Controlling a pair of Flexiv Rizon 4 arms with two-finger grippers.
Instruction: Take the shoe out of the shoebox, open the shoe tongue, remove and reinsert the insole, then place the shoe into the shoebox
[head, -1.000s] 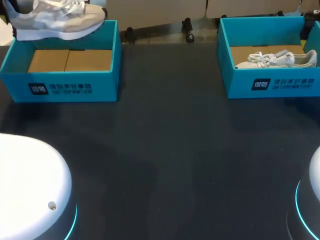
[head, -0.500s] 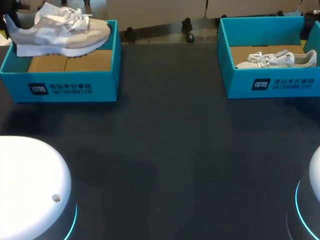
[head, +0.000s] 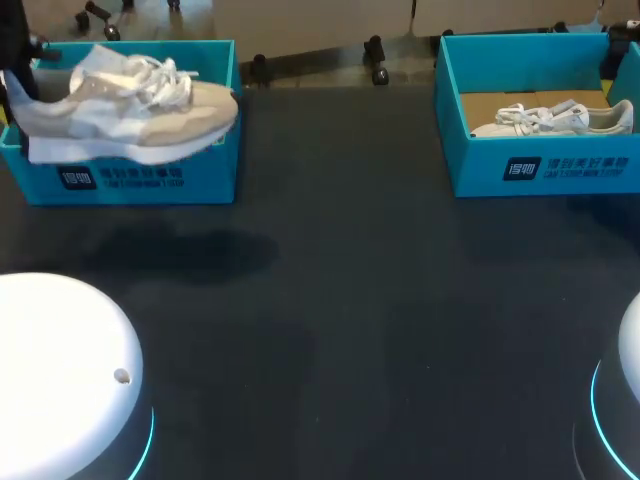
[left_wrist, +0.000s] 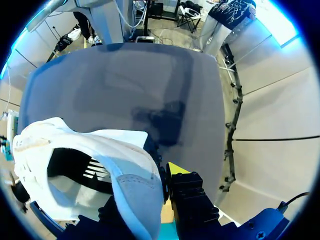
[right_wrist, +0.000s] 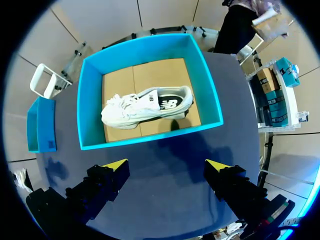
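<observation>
**Operator:** Where's the shoe?

**Spotter:** Your grey-and-white shoe (head: 130, 105) is up in the air, sole down and laces on top, with its toe toward the table's middle. From the head camera it covers part of the front wall of the left shoebox (head: 150, 180). Its shadow (head: 180, 250) lies on the dark table (head: 340, 320) in front of that box.

**Operator:** What's holding it?

**Spotter:** Your left gripper (left_wrist: 152, 182) has it clamped at the heel. In the left wrist view you'll see the heel collar right at the fingers, with one yellow tip (left_wrist: 176, 169) against the outside of the heel (the other finger is hidden by the shoe). The shoe's opening faces up, toward the wrist camera.

**Operator:** And my right side?

**Spotter:** Your right gripper (right_wrist: 166, 167) stands open, its yellow tips wide apart with nothing between them. It hangs over bare table, just short of the near wall of the right shoebox (right_wrist: 150, 136). Inside that box a second shoe (right_wrist: 147, 107), a white one, lies on the cardboard floor (right_wrist: 150, 75). Its toe is up against the box's left wall.

**Operator:** How do the boxes sit?

**Spotter:** Both are along the table's far edge, well apart, one on each side.
</observation>
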